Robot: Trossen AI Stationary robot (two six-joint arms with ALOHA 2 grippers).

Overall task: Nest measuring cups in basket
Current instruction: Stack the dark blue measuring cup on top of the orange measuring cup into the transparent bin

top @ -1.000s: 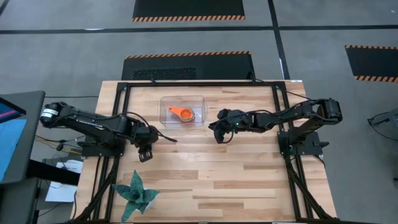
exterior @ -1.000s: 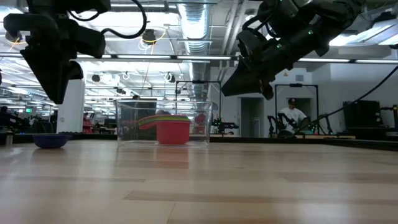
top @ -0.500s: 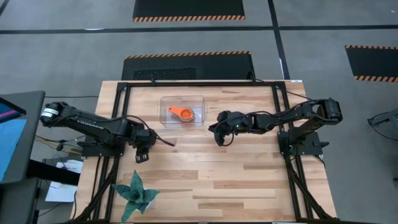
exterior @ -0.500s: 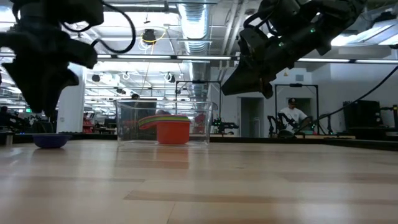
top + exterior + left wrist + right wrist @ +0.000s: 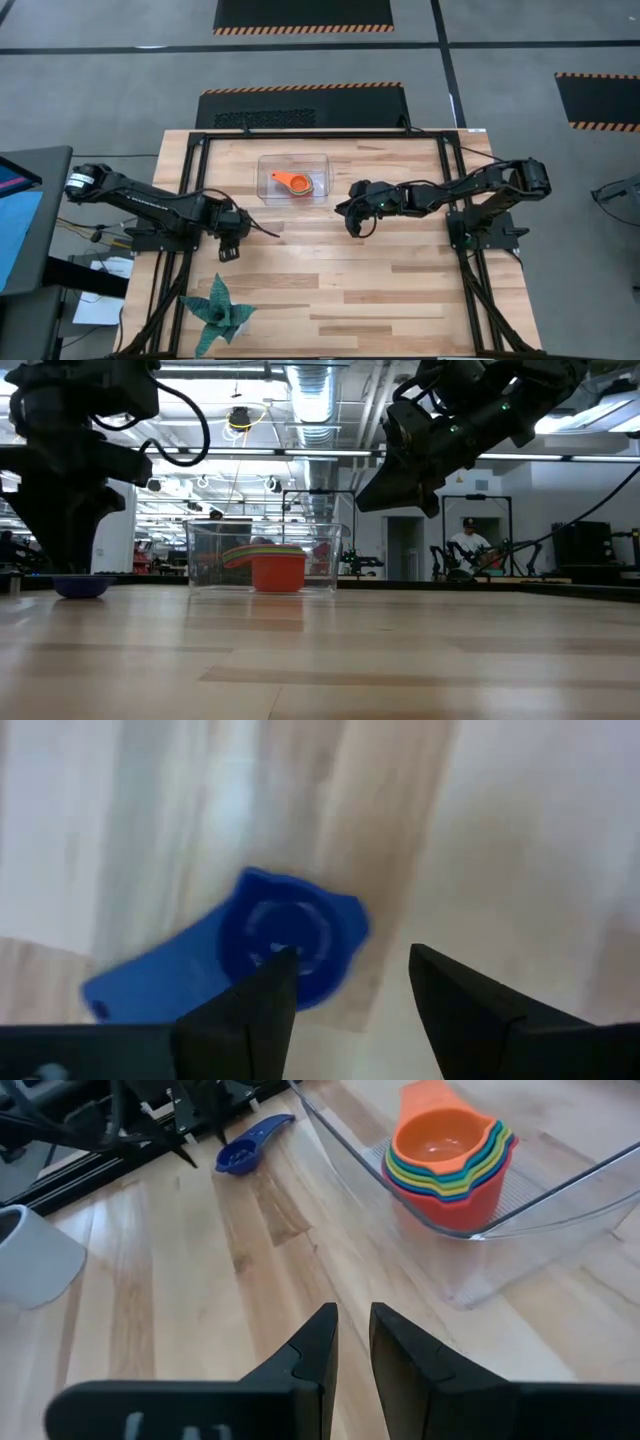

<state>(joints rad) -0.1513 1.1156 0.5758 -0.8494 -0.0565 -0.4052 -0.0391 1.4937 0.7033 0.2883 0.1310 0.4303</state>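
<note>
A stack of nested measuring cups (image 5: 294, 183), orange on top, stands in the clear basket (image 5: 268, 165) at the table's far middle; the right wrist view shows the stack (image 5: 447, 1165) inside the basket wall (image 5: 560, 1210). One blue cup (image 5: 285, 935) lies on the bare table, its handle (image 5: 150, 975) flat on the wood; the low view has it (image 5: 80, 588) left of the basket. My left gripper (image 5: 350, 980) is open and points down right over this cup, hiding it in the high view (image 5: 228, 247). My right gripper (image 5: 353, 222) hovers slightly open, right of the basket. My left gripper comes at the blue cup from above with its fingers spread. One finger (image 5: 255, 1010) overlaps the bowl's rim (image 5: 270, 955) in the wrist view. Whether it touches the cup, I cannot tell.
A teal spiky paper plant (image 5: 216, 312) sits at the table's near left corner. Black frame rails (image 5: 320, 135) run along the far and side edges. Bare wood (image 5: 380, 290) spreads across the near middle and right. A person (image 5: 468, 545) stands far off in the room.
My left gripper has come down toward the blue cup and shifted a little toward the table's left edge, opening wider. The cup and the basket have kept their places.
</note>
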